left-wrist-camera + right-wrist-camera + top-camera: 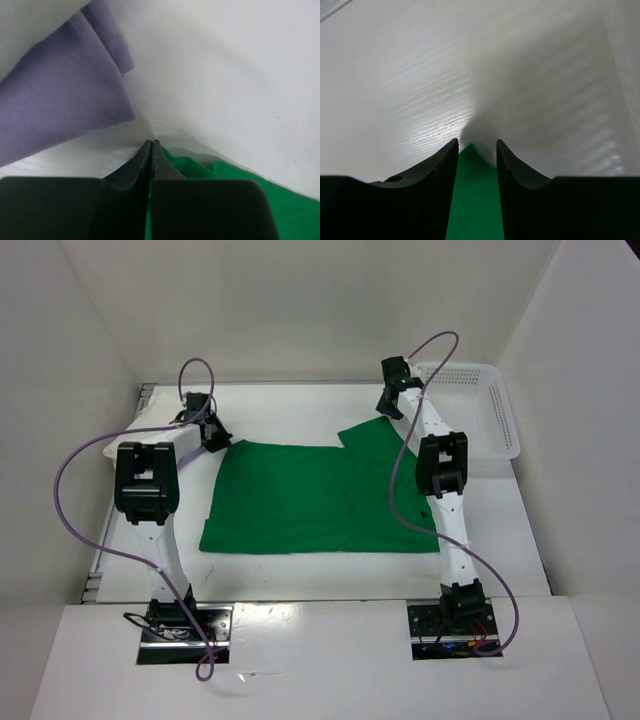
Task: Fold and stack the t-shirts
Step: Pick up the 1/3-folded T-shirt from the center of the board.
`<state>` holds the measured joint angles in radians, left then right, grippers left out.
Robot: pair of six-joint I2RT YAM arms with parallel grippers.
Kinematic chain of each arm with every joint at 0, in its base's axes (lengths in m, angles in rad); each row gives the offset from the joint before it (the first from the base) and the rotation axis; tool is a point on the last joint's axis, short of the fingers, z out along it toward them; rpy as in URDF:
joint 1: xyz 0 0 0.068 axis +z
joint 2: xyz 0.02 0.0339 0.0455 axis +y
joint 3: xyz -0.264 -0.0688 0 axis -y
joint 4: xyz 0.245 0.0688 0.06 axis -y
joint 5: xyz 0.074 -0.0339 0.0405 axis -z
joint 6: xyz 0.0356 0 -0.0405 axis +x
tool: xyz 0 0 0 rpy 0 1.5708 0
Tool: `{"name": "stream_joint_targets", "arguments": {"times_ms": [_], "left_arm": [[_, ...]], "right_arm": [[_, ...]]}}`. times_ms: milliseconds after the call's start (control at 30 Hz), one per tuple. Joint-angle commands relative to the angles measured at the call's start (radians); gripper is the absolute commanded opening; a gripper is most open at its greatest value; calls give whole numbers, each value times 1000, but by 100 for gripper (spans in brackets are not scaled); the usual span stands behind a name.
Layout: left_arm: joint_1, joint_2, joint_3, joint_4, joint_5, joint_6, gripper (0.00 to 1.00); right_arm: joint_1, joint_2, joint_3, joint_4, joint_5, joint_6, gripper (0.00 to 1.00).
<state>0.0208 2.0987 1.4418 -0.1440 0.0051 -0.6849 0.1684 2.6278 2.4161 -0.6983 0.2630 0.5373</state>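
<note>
The bright green t-shirt lies spread flat in the middle of the table, with one sleeve at its far right. My left gripper is at the shirt's far left corner. In the left wrist view its jaws are shut, with bunched green cloth against them and a green sliver between them. My right gripper is at the far right sleeve corner. Its jaws are open, with the green corner lying between them. The lavender t-shirt lies just left of the left gripper. The white shirt does not show clearly.
A white perforated basket stands at the far right, just right of the right arm. White walls enclose the table on three sides. A pale cloth edge pokes out left of the left arm.
</note>
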Motion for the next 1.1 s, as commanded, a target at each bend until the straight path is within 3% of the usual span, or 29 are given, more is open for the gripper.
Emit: {"name": "stream_joint_targets", "arguments": {"times_ms": [0,100,167,200,333,400,467,533,800,867,967,1067], "left_arm": [[2,-74,-20,32,1,5,0],[2,-74,-20,32,1,5,0],[2,-84,-29,32,1,5,0],[2,-85,-29,43,1,5,0],[2,-103,-49,43,12,5,0],[2,-121,-58,43,12,5,0],[2,-121,-69,52,21,5,0],[2,-131,-69,52,21,5,0],[2,-172,-110,52,41,-22,0],[2,-183,-123,61,41,-22,0],[2,-204,-145,61,41,-22,0],[2,-213,-146,61,50,-22,0]], "right_arm": [[-9,49,90,-66,33,1,42],[-9,96,153,-105,10,-8,40],[-9,107,184,-142,-2,1,35],[-9,107,184,-142,-17,12,27],[-9,84,184,-118,-50,12,21],[-9,72,184,-118,-59,21,21],[-9,60,184,-118,-68,21,36],[-9,60,184,-129,-68,21,42],[0,-60,-30,-32,-77,21,17],[0,-69,-41,-21,-77,21,14],[0,-69,-32,-32,-77,30,1],[0,-100,-46,-32,-77,30,1]]}}
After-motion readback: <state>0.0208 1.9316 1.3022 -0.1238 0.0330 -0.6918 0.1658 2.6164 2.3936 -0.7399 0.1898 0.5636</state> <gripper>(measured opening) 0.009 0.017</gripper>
